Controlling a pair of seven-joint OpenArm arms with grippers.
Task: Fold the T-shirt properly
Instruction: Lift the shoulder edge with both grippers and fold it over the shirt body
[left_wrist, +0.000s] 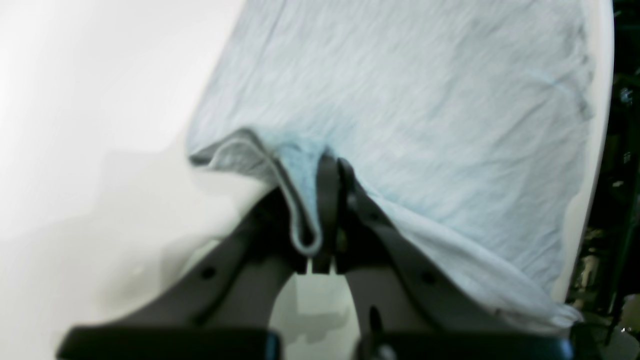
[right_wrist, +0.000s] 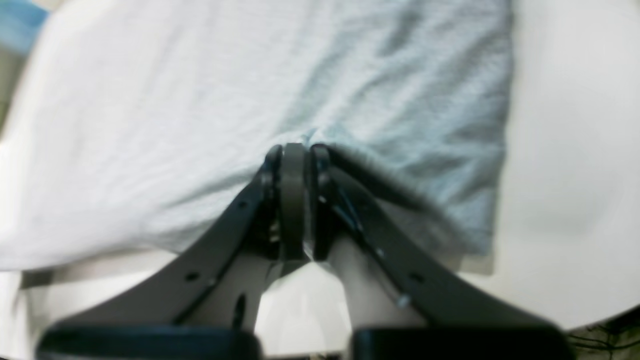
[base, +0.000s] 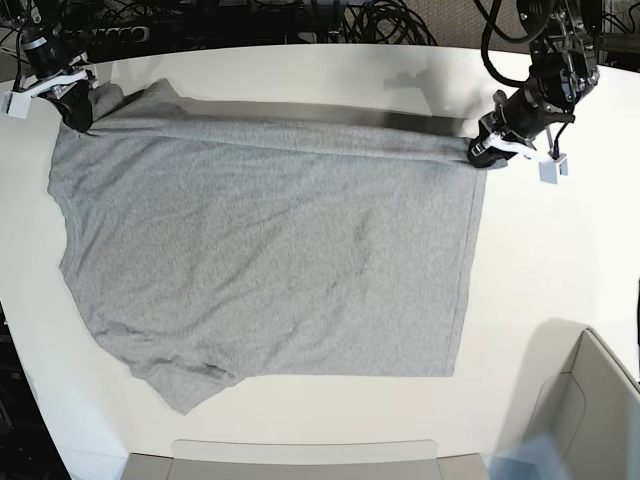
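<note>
Early stage: the light heather-grey cotton T-shirt (base: 270, 260) lies spread on the white table (base: 560, 260), only its far edge raised; every fold appears left to make. The left gripper (left_wrist: 330, 165) and right gripper (right_wrist: 295, 150) are each clamped on that edge.

Base view: high above the desk (base: 540, 260), looking steeply down; takes in the whole T-shirt (base: 270, 260), both arms at its far corners.
Left wrist view: close behind the left gripper (left_wrist: 330, 165), facing along its fingers (left_wrist: 327, 200) across the T-shirt (left_wrist: 425, 115); blurred.
Right wrist view: close behind the right gripper (right_wrist: 295, 155), facing over the T-shirt (right_wrist: 200, 110); blurred.
Shared: all three show the T-shirt's far edge and the desk.
</note>
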